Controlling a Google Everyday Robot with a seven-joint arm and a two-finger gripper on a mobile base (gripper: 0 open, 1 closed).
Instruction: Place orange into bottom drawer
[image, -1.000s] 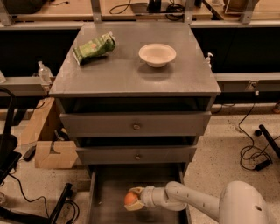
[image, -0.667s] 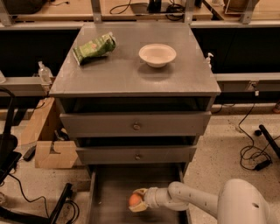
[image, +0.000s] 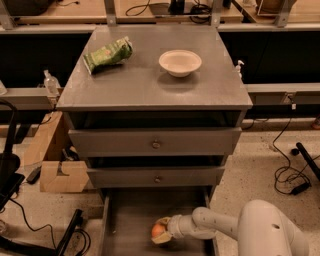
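Note:
The orange (image: 158, 230) is a small round fruit low inside the open bottom drawer (image: 126, 220), near its front middle part. My gripper (image: 161, 230) reaches in from the lower right on a white arm and is shut on the orange, with one finger above it and one below. The orange is at or just above the drawer floor; I cannot tell whether it touches.
Two knobbed drawers (image: 155, 144) above are closed. A green snack bag (image: 108, 54) and a white bowl (image: 180, 62) lie on the cabinet top. A cardboard box (image: 61, 175) stands left of the cabinet. Cables (image: 290, 175) lie on the floor at right.
My gripper and the orange have moved slightly right and lower into the bottom drawer. Nothing else has moved.

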